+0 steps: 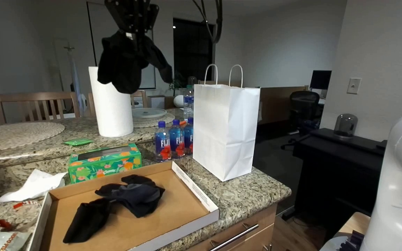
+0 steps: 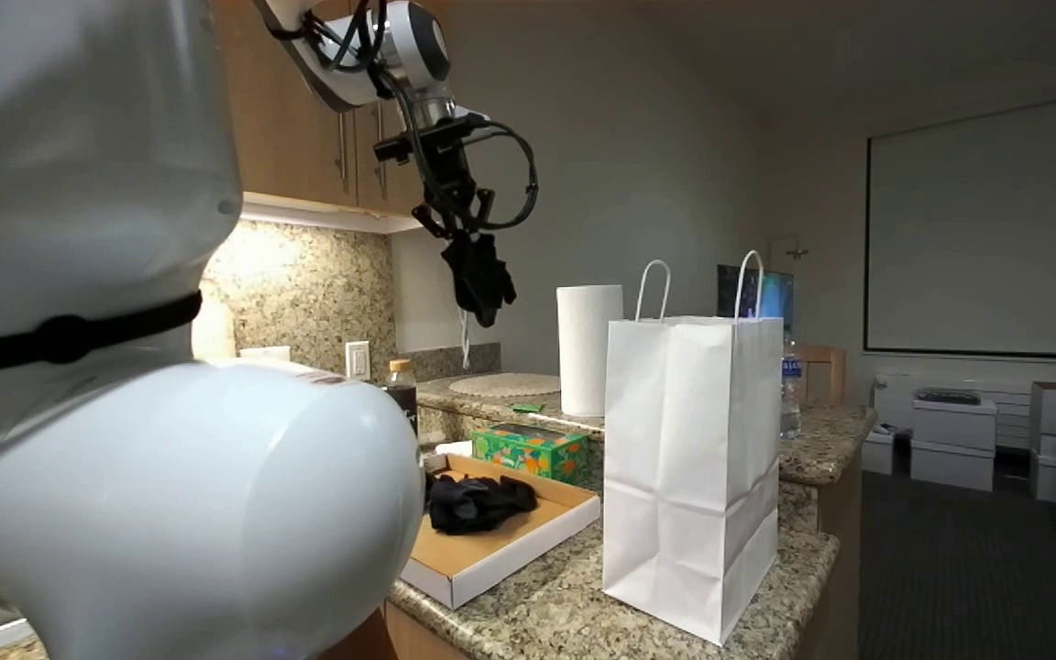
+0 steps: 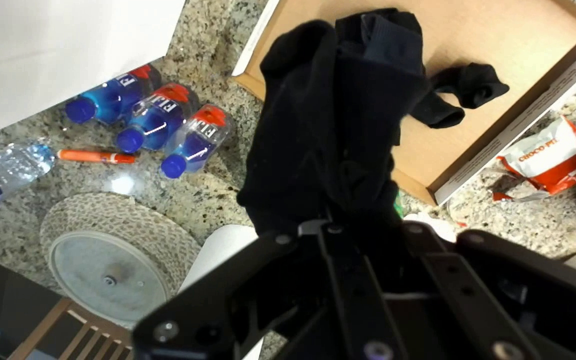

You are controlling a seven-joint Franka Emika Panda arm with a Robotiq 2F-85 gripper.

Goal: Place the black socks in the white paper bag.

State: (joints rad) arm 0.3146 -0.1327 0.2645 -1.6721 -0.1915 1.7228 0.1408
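Had the gripper (image 1: 135, 36) clenched on a drooping bundle of black socks (image 1: 122, 64), other socks (image 1: 136, 198) lower than it in the tray (image 1: 177, 202), and the bag (image 1: 218, 129) standing upright, likewise lower, apart and off to its side.

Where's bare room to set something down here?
Bare counter shows between the tray and the white bag. Inside the tray there's room beside the black socks. Crowded: bottles by the bag, tissue box behind the tray.

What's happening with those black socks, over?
Pincer shut on black sock bundle, not yet above white paper bag. More socks in cardboard tray. Bag's upright handles might snag.
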